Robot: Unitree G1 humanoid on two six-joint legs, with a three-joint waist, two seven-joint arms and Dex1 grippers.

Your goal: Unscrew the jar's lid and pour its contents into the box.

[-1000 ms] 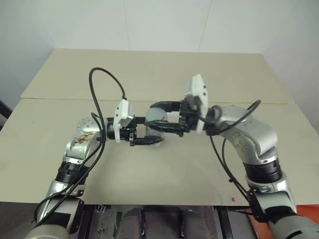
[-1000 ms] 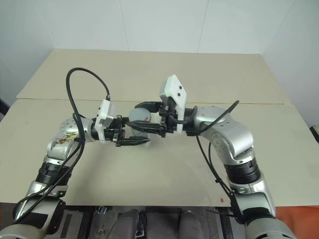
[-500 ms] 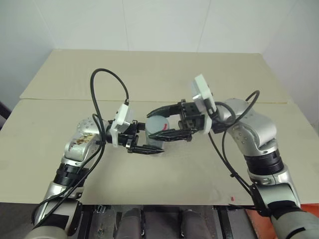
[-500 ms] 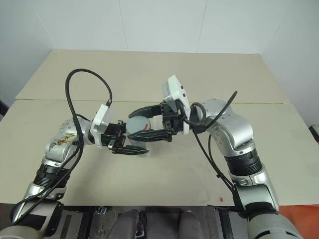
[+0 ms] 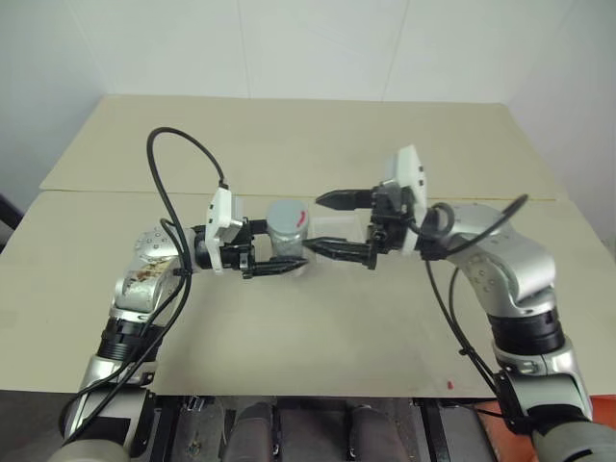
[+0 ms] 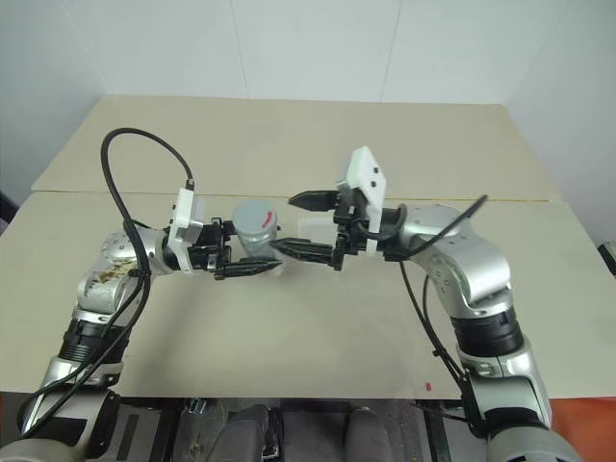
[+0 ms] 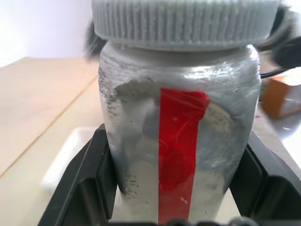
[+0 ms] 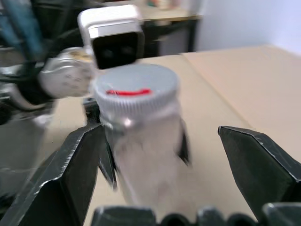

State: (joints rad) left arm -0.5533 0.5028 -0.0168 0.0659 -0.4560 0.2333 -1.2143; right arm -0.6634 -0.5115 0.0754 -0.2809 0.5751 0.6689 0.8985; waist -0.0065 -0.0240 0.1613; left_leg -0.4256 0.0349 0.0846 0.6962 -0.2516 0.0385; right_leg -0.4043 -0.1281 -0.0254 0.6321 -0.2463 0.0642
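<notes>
Jar [image 5: 286, 234] with its grey lid [image 8: 135, 91] on sits upright above the table [image 5: 318, 327], clamped in my left gripper [image 5: 279, 260], which reaches in level. My right gripper [image 5: 332, 224] faces it level, jaws spread wide, holding nothing.

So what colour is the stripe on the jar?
Red. The stripe on the jar shows best in the left wrist view.

Your right gripper [image 5: 342, 226] stood spread just beside the jar [image 5: 287, 231], which the left gripper [image 5: 279, 260] clamped, blocking any approach from that side. The table [image 5: 318, 337] around both arms lay open, front and back.
</notes>
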